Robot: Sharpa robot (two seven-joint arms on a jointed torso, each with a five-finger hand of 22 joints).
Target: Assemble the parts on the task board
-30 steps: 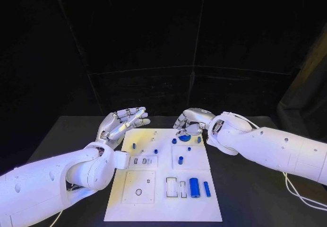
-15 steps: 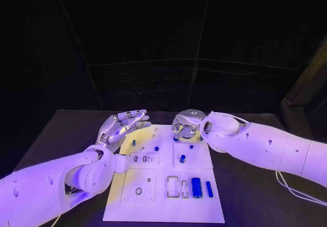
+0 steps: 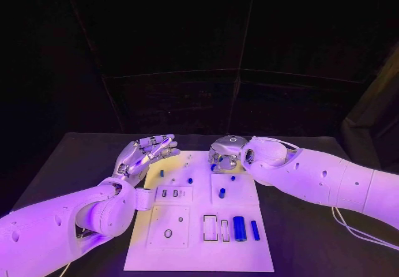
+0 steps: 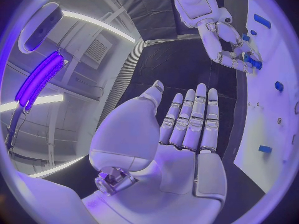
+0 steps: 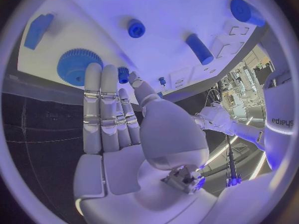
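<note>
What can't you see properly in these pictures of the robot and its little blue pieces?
- Head view: the right hand covers the blue gear, so the fingertips' contact is hidden.
- Head view: the small holes on the task board are too tiny to read.
- Left wrist view: the left hand hides the table under it.

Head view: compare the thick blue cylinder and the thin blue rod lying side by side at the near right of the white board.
The thick blue cylinder is clearly wider than the thin blue rod. The cylinder lies further in on the white task board, next to the rectangular outlines, while the rod lies closer to the board's right edge. Both are blue and lie flat, parallel to each other, running from near to far.
</note>
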